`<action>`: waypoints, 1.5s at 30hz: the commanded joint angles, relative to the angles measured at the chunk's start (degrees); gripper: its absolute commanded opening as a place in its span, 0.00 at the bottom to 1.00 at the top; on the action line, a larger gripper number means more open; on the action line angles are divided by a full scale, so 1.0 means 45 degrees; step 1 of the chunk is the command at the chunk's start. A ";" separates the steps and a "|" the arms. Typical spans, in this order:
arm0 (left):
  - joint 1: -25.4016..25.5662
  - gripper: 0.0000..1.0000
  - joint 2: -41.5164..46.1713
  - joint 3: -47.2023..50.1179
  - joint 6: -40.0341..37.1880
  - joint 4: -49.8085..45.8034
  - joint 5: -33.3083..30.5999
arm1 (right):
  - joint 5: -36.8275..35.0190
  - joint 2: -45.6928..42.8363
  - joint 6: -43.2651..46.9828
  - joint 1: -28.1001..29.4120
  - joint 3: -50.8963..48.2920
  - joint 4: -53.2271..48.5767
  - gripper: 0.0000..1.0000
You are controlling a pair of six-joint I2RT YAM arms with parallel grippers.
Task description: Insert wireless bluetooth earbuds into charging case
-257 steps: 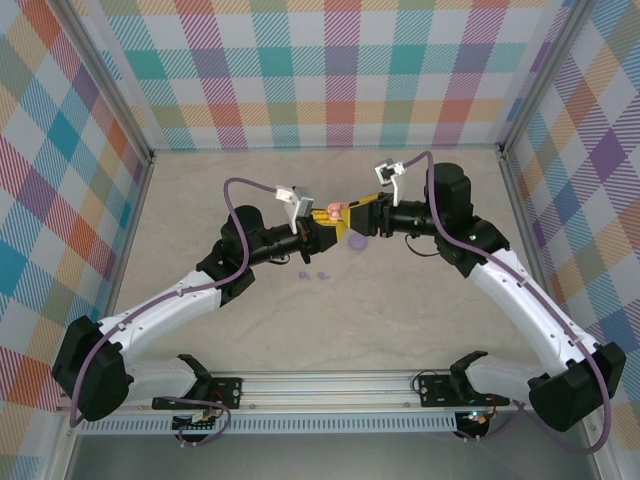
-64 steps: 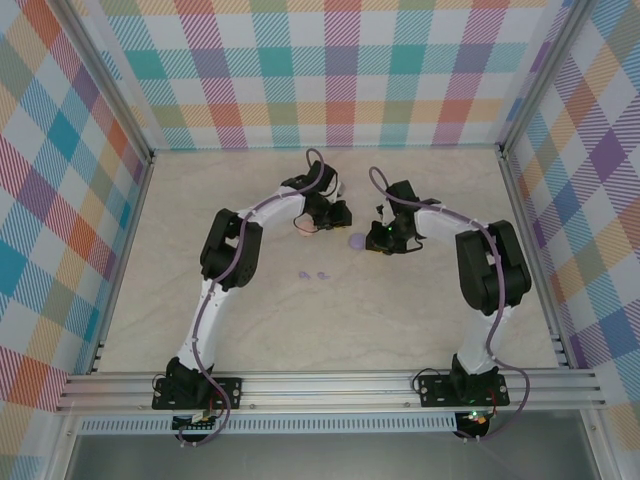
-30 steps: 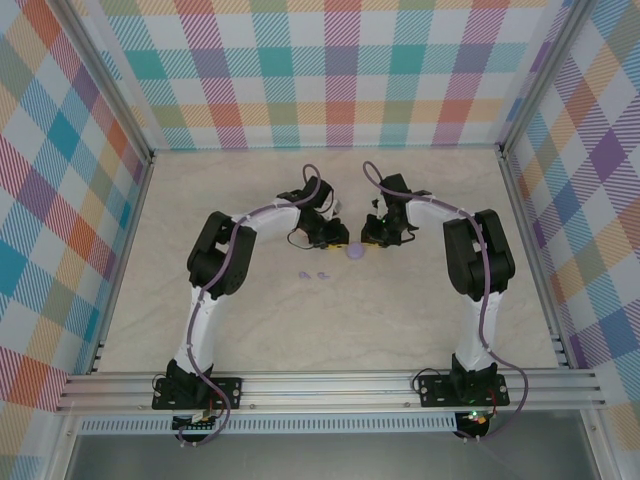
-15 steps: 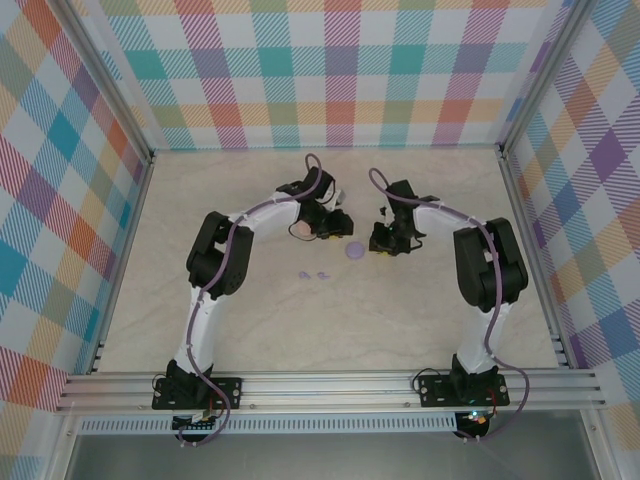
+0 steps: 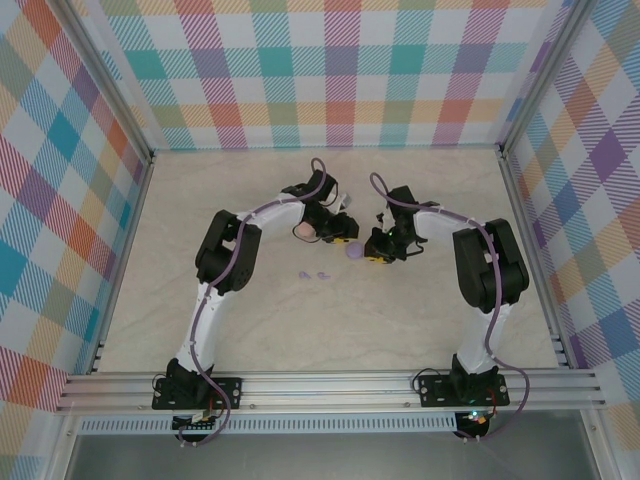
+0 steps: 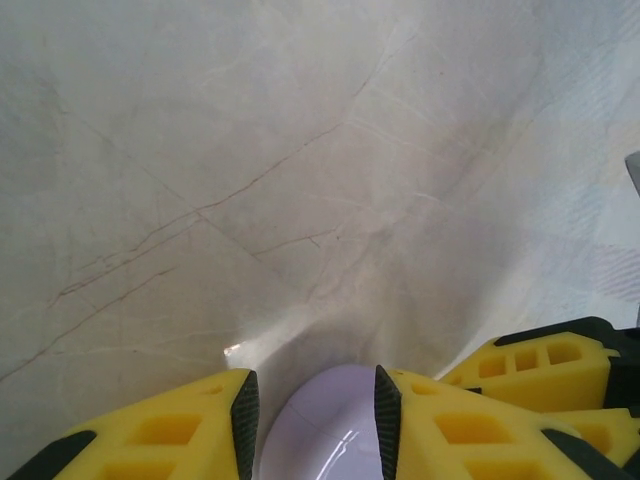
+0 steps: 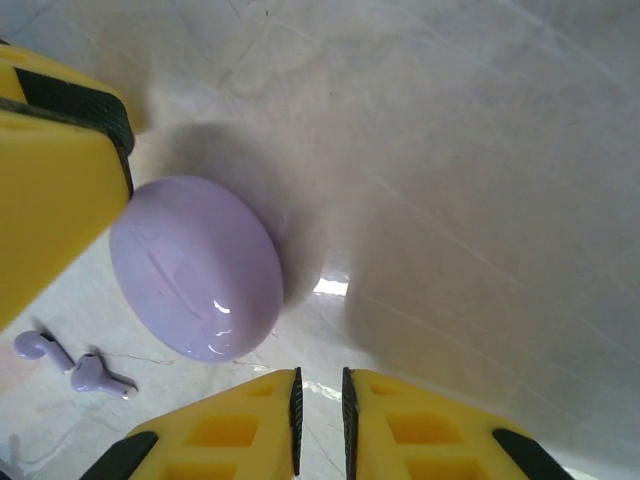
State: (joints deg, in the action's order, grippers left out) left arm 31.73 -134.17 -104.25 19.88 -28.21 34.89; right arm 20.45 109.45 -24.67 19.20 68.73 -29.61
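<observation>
Left claw [image 5: 342,240] hangs just up and to the left of the charging case [image 5: 352,251], right at its rim. Its arm rises from the base at the near edge of the desk [image 5: 250,330], well left of the case. It folds sharply at the elbow, then runs right and away until the wrist curls down toward the case. In the left wrist view the yellow fingers [image 6: 150,440] stand parted. The case's pale purple dome shows between their black pads, close against both. Whether they pinch the case or merely straddle it, I cannot tell.

A salmon-pink disc [image 5: 303,230] lies left of the case, tucked beside the left wrist. The two earbuds [image 5: 303,273] lie nearer the arm bases than the case and a little left of it. They sit side by side on the bare desk, apart from each other and outside the case. The case itself lies flat on the desk, showing a smooth glossy top in the right wrist view.

Just right of the case sits the right claw [image 5: 372,252]. Its fingers are pressed almost together on nothing, with a strip of desk between their tips and the case. Its arm mirrors the left one. It rises from a base well right of the case, folds at a high elbow, and the forearm reaches left with the wrist pitched down at the desk.
</observation>
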 commanded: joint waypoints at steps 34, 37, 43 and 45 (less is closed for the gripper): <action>-0.0053 0.42 0.2402 0.2779 0.0837 0.1218 0.0024 | -0.0874 0.0044 -0.0270 -0.0030 0.0823 -0.0342 0.25; -0.0189 0.42 0.2254 0.2593 0.0692 0.0980 -0.0201 | -0.0767 -0.0521 -0.0495 -0.0045 0.0381 -0.0095 0.27; -0.0388 0.43 0.1645 0.1758 -0.0026 0.0803 0.0218 | 0.0355 -0.1236 -0.1303 -0.0070 -0.0606 0.1119 0.35; -0.0458 0.43 0.1388 0.1467 -0.0160 0.0790 0.0408 | 0.0809 -0.1202 -0.1593 -0.0078 -0.0791 0.1586 0.35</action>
State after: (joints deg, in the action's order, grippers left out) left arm 30.41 -126.23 -94.74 21.43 -23.68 35.14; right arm 20.18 104.64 -29.19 19.14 66.74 -26.11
